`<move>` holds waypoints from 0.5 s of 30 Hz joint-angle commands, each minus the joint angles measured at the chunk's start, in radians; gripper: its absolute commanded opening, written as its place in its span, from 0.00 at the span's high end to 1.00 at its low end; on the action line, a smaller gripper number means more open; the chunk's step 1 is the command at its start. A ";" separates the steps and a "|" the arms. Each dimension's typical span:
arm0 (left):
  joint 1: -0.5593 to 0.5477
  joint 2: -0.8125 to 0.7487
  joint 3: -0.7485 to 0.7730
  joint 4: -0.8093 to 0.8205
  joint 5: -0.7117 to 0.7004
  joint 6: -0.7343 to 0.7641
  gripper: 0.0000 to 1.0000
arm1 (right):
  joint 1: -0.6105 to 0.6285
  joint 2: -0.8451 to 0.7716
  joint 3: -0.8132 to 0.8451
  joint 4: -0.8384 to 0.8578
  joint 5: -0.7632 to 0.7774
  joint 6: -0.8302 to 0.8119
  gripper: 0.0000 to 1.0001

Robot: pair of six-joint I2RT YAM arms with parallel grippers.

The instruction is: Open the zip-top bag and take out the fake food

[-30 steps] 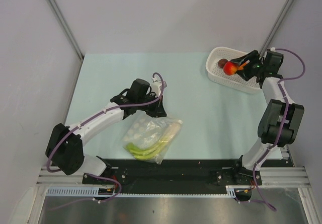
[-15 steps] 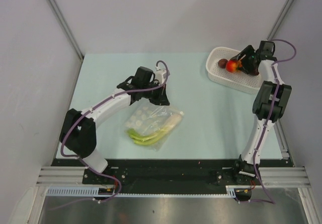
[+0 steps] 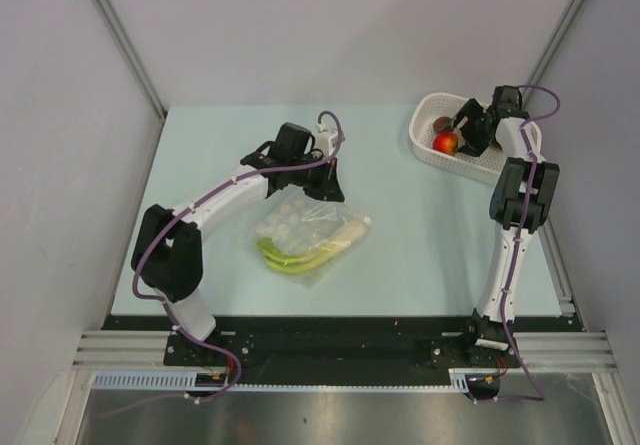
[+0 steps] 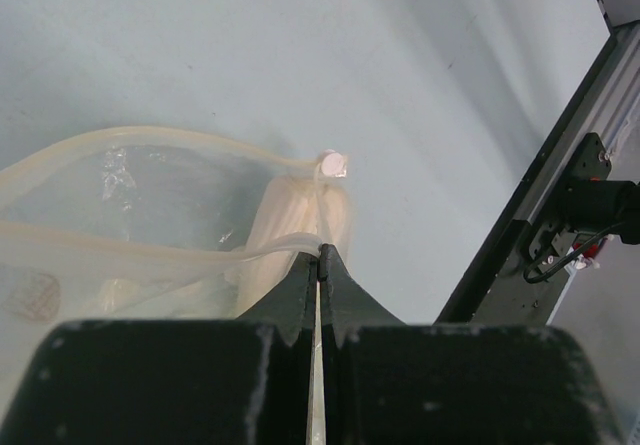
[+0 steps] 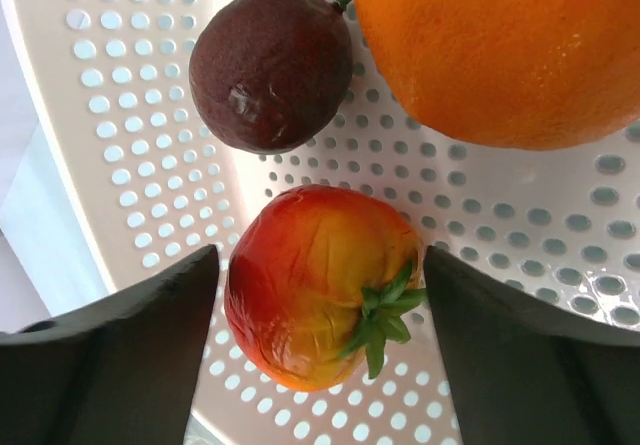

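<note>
Well, left pincer (image 4: 320, 257): clenched, its two dark fingers pressing together on a thin pale strip at the edge of the zip-top bag (image 4: 150, 205). From overhead it is reaching down onto the bag's far edge.
Zip-top bag: lying on the pale green worktop (image 3: 200, 145), towards the near middle and just in front of the left pincer. In the left wrist view its two whitish edge strips are standing apart, so the mouth is gaping there.
Inside the bag: long green stalks (image 3: 288, 261) are lying along the near side. A pale beige piece (image 4: 298, 227) is pointing towards the pinched edge. Some pale round shapes (image 3: 281, 227) are showing through the plastic, too blurred for me to name.
Right pincer (image 5: 322, 265): released, its fingers spreading wide as it is hanging over the white perforated basket (image 5: 120, 115) at the far right corner of the worktop.
Red tomato (image 5: 310, 295): lying on the basket floor between the spread fingers, with its green stem pointing towards one of them. Whether either finger is touching it, I cannot tell.
Dark purple-brown lump (image 5: 270, 65): sitting in the basket just beyond the tomato, close beside it.
Orange ball (image 5: 500, 45): sitting in the basket next to the lump, partly running off the edge of the right wrist view.
</note>
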 commanded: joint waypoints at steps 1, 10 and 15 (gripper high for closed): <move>0.005 -0.032 0.019 0.021 0.051 -0.012 1.00 | 0.010 -0.010 0.086 -0.062 -0.009 -0.026 0.08; 0.003 -0.106 -0.050 0.009 0.076 -0.030 1.00 | 0.024 -0.203 -0.008 -0.205 0.124 -0.084 0.00; 0.003 -0.146 -0.073 -0.004 0.105 -0.010 1.00 | 0.055 -0.375 -0.159 -0.230 0.184 -0.136 0.00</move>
